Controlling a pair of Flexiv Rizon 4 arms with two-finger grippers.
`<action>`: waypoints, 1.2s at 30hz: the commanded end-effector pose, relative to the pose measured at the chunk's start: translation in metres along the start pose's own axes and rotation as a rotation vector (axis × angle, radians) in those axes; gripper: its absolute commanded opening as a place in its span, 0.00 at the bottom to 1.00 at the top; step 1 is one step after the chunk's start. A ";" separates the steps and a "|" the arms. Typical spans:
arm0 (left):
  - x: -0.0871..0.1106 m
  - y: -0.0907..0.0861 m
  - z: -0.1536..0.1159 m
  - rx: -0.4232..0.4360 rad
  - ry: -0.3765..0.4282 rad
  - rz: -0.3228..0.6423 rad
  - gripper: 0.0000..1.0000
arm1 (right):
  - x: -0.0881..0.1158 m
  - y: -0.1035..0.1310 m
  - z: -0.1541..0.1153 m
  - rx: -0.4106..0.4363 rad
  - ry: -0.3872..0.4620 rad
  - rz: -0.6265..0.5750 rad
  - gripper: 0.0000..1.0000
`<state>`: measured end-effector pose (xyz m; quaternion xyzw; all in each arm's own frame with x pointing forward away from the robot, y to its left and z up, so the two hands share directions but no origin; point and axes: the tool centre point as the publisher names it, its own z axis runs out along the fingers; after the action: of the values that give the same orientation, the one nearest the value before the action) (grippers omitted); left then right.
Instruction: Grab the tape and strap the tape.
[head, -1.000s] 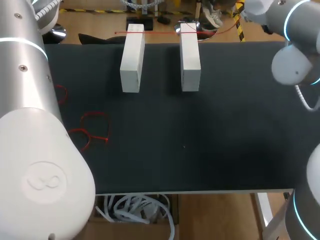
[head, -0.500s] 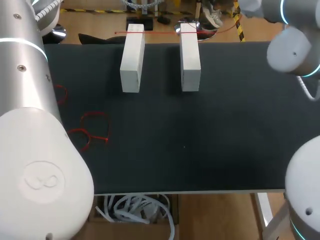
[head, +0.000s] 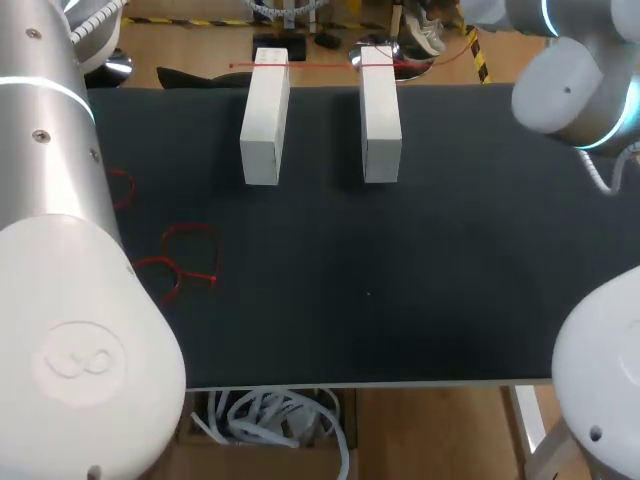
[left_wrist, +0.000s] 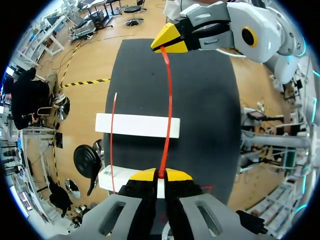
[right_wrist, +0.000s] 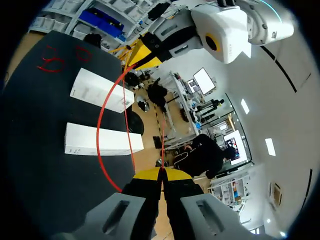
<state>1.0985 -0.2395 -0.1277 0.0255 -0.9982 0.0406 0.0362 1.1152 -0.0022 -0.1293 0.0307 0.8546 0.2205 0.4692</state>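
the red tape (head: 320, 65) is clenched in the left hand (left_wrist: 159, 175), held in the air above the table, and clenched in the right hand (right_wrist: 161, 172), whose arm (head: 565, 85) has been swung inward, probably for tightening.

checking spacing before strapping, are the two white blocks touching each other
No, the left white block and the right white block lie apart, with bare dark table between them.
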 end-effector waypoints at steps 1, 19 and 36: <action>-0.002 -0.001 -0.002 -0.006 0.005 -0.002 0.00 | -0.002 0.005 -0.003 0.127 0.002 -0.017 0.00; -0.002 -0.001 -0.002 -0.006 0.005 -0.002 0.00 | -0.003 0.008 -0.003 0.097 0.006 0.000 0.00; -0.002 -0.001 -0.002 -0.006 0.005 -0.002 0.00 | 0.009 0.028 0.013 0.328 -0.091 -0.344 0.00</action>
<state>1.0985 -0.2398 -0.1278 0.0255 -0.9982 0.0402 0.0364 1.1157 0.0196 -0.1244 -0.0977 0.8475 0.1105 0.5099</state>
